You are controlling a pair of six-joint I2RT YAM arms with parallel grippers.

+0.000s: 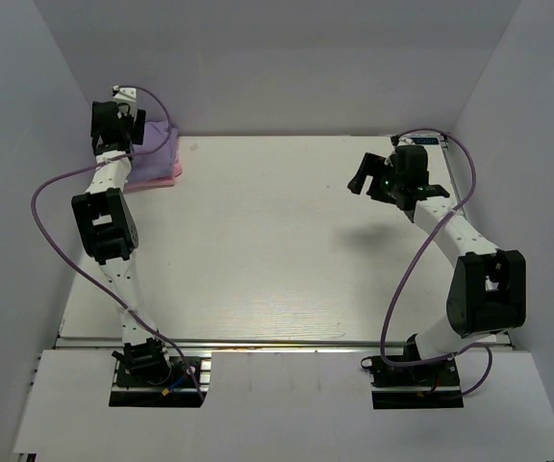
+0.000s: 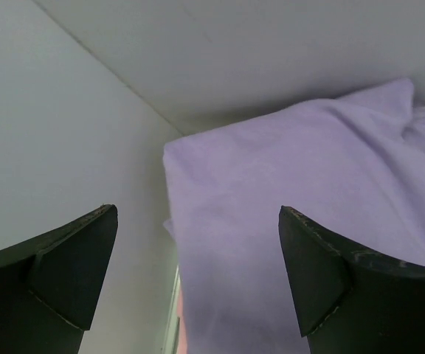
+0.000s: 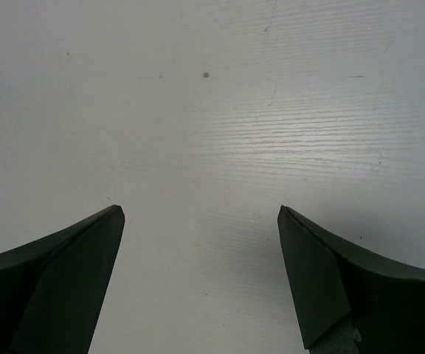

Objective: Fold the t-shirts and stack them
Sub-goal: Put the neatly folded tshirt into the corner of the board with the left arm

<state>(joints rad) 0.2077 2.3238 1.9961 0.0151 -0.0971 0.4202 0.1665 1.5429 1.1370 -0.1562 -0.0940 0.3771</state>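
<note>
Lavender t-shirt (image 1: 159,152): lies folded in the far-left corner of the table (image 1: 287,250), on top of the pink one, close against the white walls. In the left wrist view (image 2: 294,184) its cloth is smooth in the middle, with soft creases toward the right edge.
Pink t-shirt (image 1: 163,180): lies folded under the lavender one; only its near and right edges show as a thin band.
Stack: the two t-shirts lie one on the other, with the pink edge sticking out slightly toward the near side.
Left gripper (image 1: 118,120) (image 2: 198,221): hangs over the stack in the far-left corner, jaws spread wide with nothing between them. The lavender cloth shows in the gap below, and the fingers do not touch it.
Right gripper (image 1: 385,180) (image 3: 201,214): held above the right part of the table, well apart from the t-shirts, jaws spread wide and empty. Only bare white tabletop (image 3: 235,110) shows beneath it.
Purple cables (image 1: 56,183): loop along both arms.
</note>
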